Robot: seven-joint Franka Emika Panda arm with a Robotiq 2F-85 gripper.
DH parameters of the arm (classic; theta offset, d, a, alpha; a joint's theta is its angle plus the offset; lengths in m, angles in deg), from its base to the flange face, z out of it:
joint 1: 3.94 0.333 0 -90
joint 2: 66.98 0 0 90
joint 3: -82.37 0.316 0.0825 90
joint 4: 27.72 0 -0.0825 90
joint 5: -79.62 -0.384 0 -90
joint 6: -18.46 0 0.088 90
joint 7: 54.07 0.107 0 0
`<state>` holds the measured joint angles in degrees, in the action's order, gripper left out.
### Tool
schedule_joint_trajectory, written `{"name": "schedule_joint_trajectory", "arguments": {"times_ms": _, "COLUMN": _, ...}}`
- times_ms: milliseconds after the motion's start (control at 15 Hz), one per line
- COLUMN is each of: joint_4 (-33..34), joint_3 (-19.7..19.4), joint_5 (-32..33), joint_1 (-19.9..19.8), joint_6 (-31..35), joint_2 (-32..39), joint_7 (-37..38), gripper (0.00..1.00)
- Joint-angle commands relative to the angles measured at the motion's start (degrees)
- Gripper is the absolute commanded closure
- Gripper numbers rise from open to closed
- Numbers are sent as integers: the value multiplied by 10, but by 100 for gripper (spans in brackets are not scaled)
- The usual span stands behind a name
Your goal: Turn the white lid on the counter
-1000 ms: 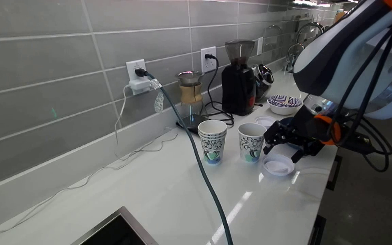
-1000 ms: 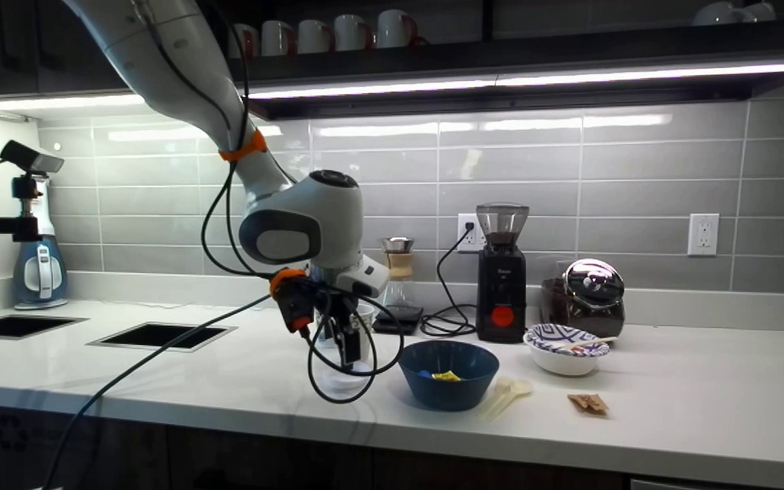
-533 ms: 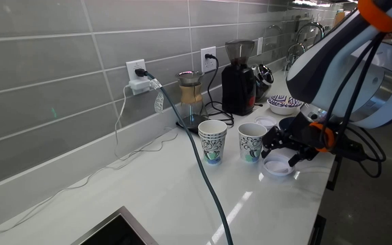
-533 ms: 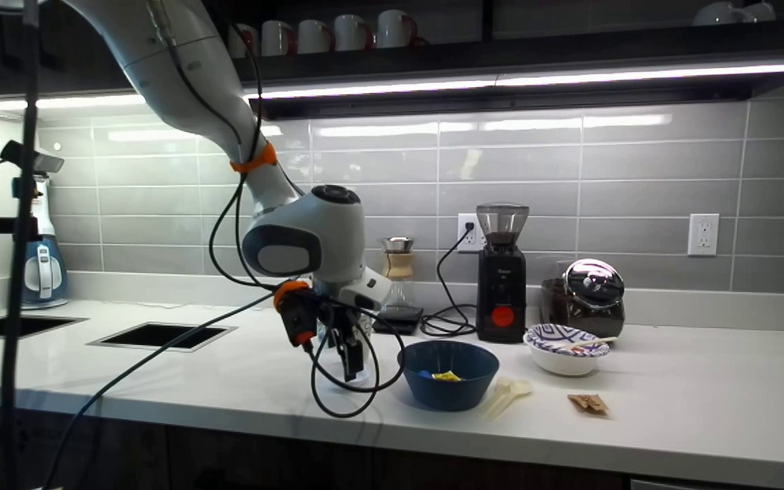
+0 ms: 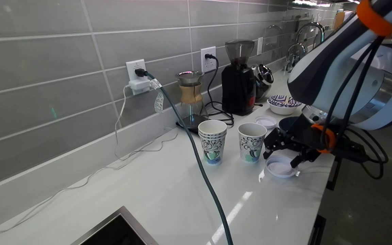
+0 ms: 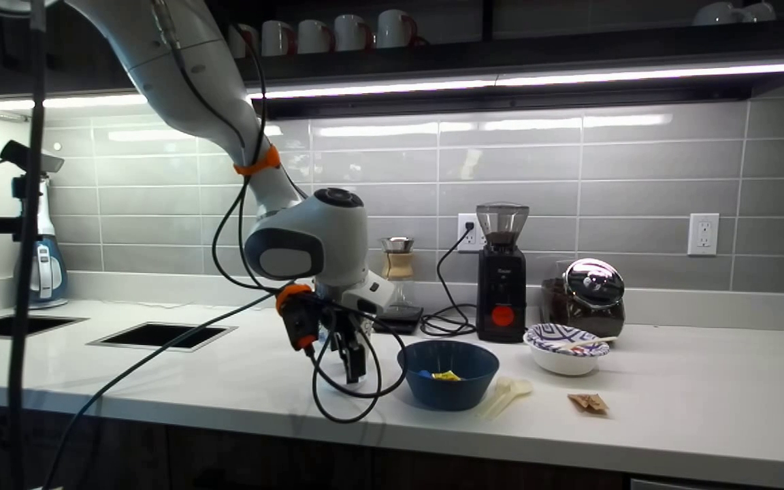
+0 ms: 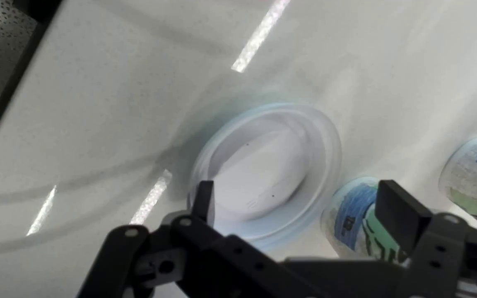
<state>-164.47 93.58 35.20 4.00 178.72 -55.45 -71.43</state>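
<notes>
The white lid (image 5: 282,167) lies flat on the glossy white counter (image 5: 168,197) in front of the paper cups. In the wrist view the lid (image 7: 263,178) shows its round raised rim and recessed middle. My gripper (image 5: 280,160) is open and low over the lid, fingers apart. In the wrist view, my gripper (image 7: 300,198) has its left finger overlapping the lid's rim; I cannot tell if it touches. The right finger stands beyond the lid, before a paper cup. In an exterior view my gripper (image 6: 353,371) and cables hide most of the lid.
A paper cup (image 5: 251,143) stands close beside the gripper, and a cup stack (image 5: 212,143) further off. A second lid (image 5: 266,122) lies behind. A blue bowl (image 6: 448,374), plastic spoons (image 6: 506,395) and a patterned bowl (image 6: 565,348) stand nearby. A thick cable (image 5: 196,153) crosses the view.
The gripper has lowered over the lid, then shifted slightly right in an exterior view. The lid has slid a little the same way. The fingers stay apart.
</notes>
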Motion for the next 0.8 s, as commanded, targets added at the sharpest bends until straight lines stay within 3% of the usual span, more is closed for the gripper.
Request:
{"name": "schedule_joint_trajectory", "arguments": {"times_ms": 0, "joint_4": 2, "joint_3": -1, "joint_5": -5, "joint_1": -3, "joint_6": 8, "joint_2": 2, "joint_7": -1, "gripper": 0}}
{"name": "schedule_joint_trajectory", "arguments": {"times_ms": 467, "joint_4": 4, "joint_3": 5, "joint_5": -9, "joint_1": -1, "joint_6": -1, "joint_2": -12, "joint_7": 2, "gripper": 0}}
{"name": "schedule_joint_trajectory", "arguments": {"times_ms": 733, "joint_4": -2, "joint_3": 4, "joint_5": 27, "joint_1": -5, "joint_6": -3, "joint_2": -15, "joint_7": 35, "gripper": 0}}
